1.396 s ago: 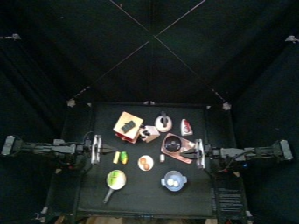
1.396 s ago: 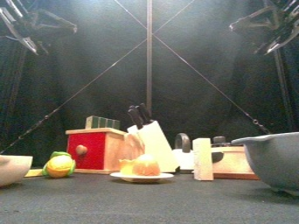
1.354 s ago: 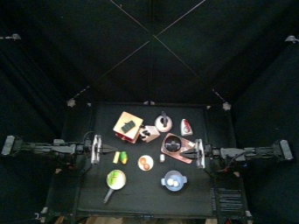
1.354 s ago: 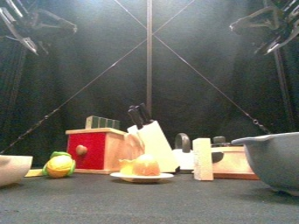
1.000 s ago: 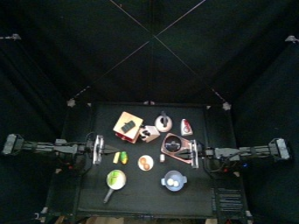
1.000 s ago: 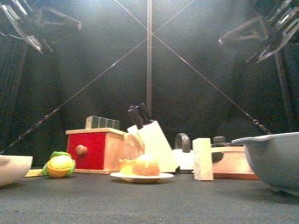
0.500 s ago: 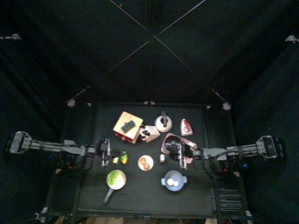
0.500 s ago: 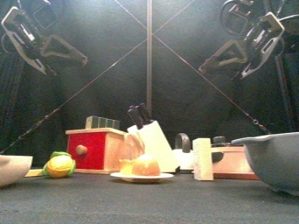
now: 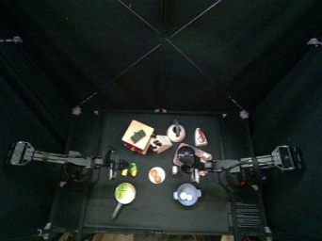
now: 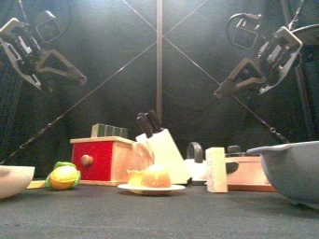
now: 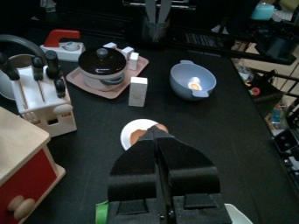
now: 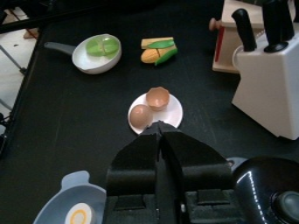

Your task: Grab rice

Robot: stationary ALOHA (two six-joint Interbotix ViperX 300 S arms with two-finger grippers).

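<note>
Front view had both arms up high over the table, nowhere near anything, so the grab hadn't started. The left gripper (image 11: 160, 140) had its jaws pressed together on nothing, and the right gripper (image 12: 162, 131) looked the same, just hanging above the black-lidded pot on its tray.

I couldn't spot loose rice anywhere. My guess was the black rice cooker (image 11: 105, 63), sitting on a pink tray (image 11: 84, 85) near the right side of the table (lid on, so no telling what was inside). Everything was left to do: reach down, open up, take hold.

The table (image 11: 233, 149) was flat matte black and pretty crowded, with black curtains (image 10: 112, 56) all round. Past its far edge the left wrist view caught some room clutter (image 11: 274, 39).
</note>
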